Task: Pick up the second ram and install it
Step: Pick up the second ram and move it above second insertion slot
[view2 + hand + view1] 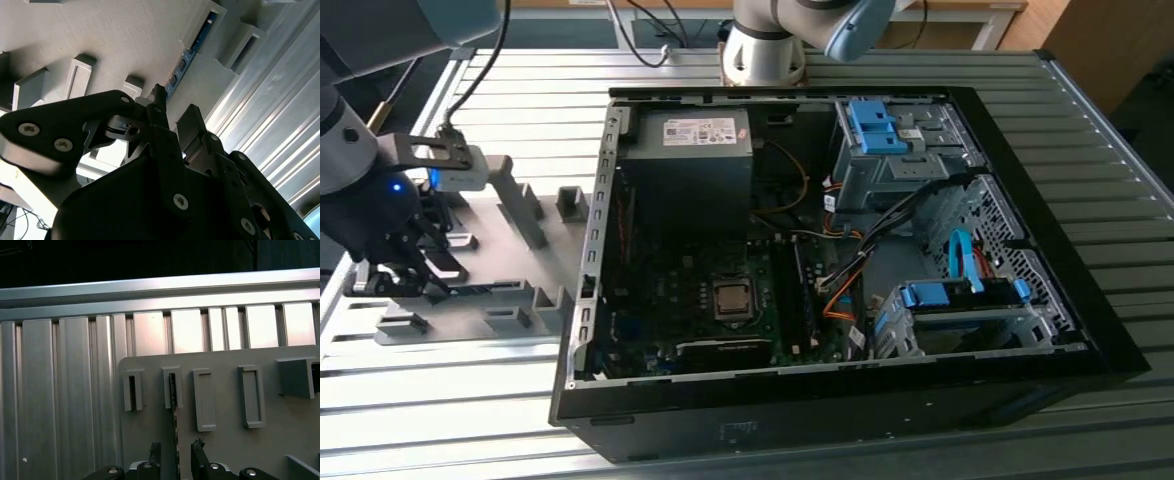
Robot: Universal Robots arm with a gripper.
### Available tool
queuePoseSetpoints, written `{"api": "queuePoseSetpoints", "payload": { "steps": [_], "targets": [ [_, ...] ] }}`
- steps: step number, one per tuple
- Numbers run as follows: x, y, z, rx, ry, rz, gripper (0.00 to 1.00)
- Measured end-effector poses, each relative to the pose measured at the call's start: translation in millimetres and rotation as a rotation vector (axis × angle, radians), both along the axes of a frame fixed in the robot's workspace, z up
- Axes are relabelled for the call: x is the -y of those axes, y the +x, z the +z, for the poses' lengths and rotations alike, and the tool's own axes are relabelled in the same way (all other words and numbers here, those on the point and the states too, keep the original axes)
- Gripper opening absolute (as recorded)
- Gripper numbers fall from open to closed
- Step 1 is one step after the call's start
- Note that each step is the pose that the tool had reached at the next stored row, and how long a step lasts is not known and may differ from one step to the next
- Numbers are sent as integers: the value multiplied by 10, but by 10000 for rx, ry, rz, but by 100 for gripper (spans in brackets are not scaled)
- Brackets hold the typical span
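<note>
The ram [174, 412] stood on edge in the grey fixture plate [230, 450], one end seated in a slotted block [172, 389]. The plate lay on the ribbed table [60, 405] beside the open computer case [1087, 330]. The gripper [175, 456] straddled the ram, fingers [155, 455] spread with a gap on each side and nothing grasped.

A sound grasp would probably need the stick centred, the pads square to its flat faces, and gentle, even closing.

No print on the ram was legible. The white label [698, 131] on the power supply could not be read.

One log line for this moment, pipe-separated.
gripper: open, straddling | thin blue-green circuit-board stick: on edge in grey plastic fixture plate | not yet gripped
</note>
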State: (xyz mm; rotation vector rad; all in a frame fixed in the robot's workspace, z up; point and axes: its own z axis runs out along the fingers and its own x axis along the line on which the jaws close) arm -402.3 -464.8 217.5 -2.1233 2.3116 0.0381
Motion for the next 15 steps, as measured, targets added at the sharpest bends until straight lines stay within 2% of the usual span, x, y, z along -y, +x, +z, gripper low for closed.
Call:
{"api": "queuePoseSetpoints", "payload": {
  "steps": [10, 15],
  "targets": [
    [6, -3, -99, -1, 6, 40, 37],
    [7, -4, -114, 11, 7, 55, 37]
  ]
}}
